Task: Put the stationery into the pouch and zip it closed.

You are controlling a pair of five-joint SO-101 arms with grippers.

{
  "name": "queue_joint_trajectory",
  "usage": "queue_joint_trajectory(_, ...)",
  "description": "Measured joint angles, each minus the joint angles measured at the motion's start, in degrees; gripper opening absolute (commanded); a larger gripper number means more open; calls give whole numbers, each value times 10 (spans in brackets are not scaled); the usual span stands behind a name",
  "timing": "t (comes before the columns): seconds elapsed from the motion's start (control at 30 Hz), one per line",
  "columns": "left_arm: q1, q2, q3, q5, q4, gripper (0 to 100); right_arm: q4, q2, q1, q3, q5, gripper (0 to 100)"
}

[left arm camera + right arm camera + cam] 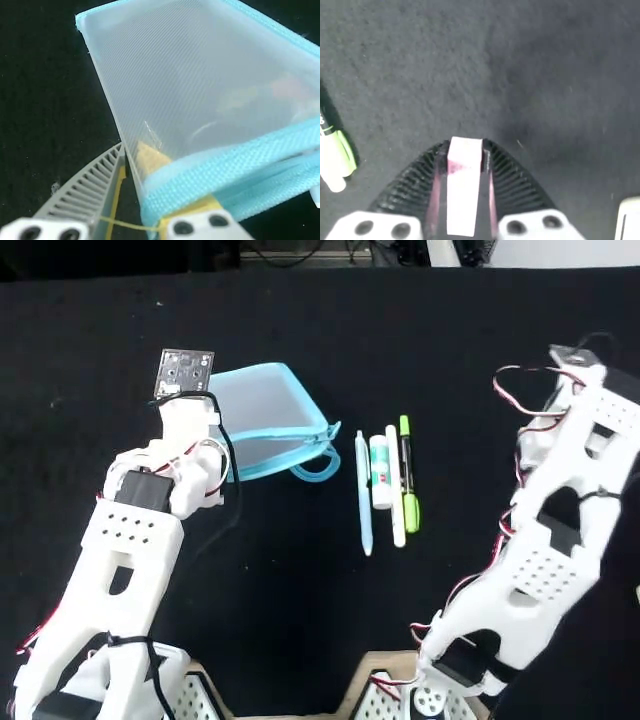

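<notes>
Left claw (131,150): I am pinching the edge of the pale blue pouch (265,420), one finger outside and the other showing through its mesh.
Right claw (465,145): I am clamping a white block (464,185) above the black table (300,620).
Stationery: blue pen (363,495), white tube (380,472), white pen (396,490) and green marker (408,480) are lying side by side just beside the pouch.

Pouch (265,420): translucent, light-blue zip trim, lying flat.
Row beside the pouch's zip side: blue pen (364,495) nearest, then white tube (380,472), white pen (396,490), green highlighter (408,480), all parallel.
White block (464,195): clamped in the right gripper (465,145).
</notes>
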Motion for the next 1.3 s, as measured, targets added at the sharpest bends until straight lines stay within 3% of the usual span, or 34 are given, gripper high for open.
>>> queue_joint_trajectory(0.17,0,0,0,0,0,30,12,-53,11,10,-25,11)
queue_joint_trajectory(0.37,0,0,0,0,0,30,12,-165,10,133,-26,11)
queue_joint_trajectory(0.6,0,0,0,0,0,30,-58,-370,-56,338,-37,11)
queue_joint_trajectory(0.77,0,0,0,0,0,30,-110,-542,-108,447,-113,11)
queue_joint_trajectory(1.03,0,0,0,0,0,30,-120,-777,-259,517,-200,11)
queue_joint_trajectory(1.17,0,0,0,0,0,30,-129,-884,-375,527,-237,15)
queue_joint_trajectory(1.3,0,0,0,0,0,30,-204,-974,-495,577,-263,15)
